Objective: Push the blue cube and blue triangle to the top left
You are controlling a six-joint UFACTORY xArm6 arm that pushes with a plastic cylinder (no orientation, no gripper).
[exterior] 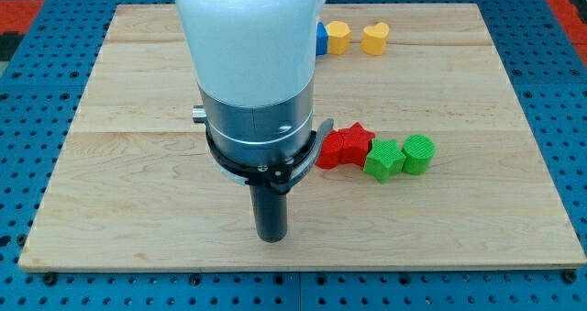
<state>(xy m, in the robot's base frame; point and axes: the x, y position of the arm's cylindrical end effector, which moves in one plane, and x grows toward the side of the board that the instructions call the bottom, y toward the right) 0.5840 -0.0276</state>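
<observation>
Clawless as I am, my tip (pixel 271 238) is all I have: a plain dark rod end resting on the wooden board (pixel 110 210), with nothing to open or close and nothing held. It touches no block; it stands alone on bare wood near the board's bottom edge.

Above my tip and to its right, near the board's top edge, a blue block (pixel 322 38) peeks out from behind my arm's pale housing (pixel 248 54). Only a sliver shows, so I cannot tell whether it is the cube or the triangle, and the other blue piece is hidden, likely behind the housing too. Just right of that sliver sit two yellow blocks (pixel 338 37) (pixel 374 38), one hexagonal, one heart-like.

Closer, up and to the right of my tip, a red cluster (pixel 344 146) touches a green star-like block (pixel 383 159), with a green cylinder (pixel 418 154) on the star's far side.

My guess is that I stand low so I can swing round and come at the blue pieces from their right, then drive them leftward along the top.
</observation>
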